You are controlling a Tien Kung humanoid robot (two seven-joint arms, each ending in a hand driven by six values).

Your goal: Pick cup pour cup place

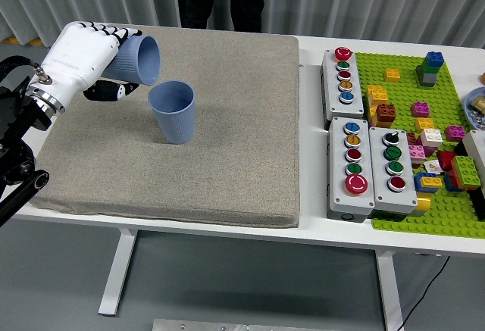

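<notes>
Now left hand (79,62) grips tilted blue cup (139,60), mouth toward standing cup (172,110) just below-right, apart. Pick done; pour probably finishing, contents unseen; placing remains.

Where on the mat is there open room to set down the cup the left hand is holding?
The grey mat is bare right of and in front of the standing cup, up to the button boxes. Crowded: near the left hand and held cup.
</notes>
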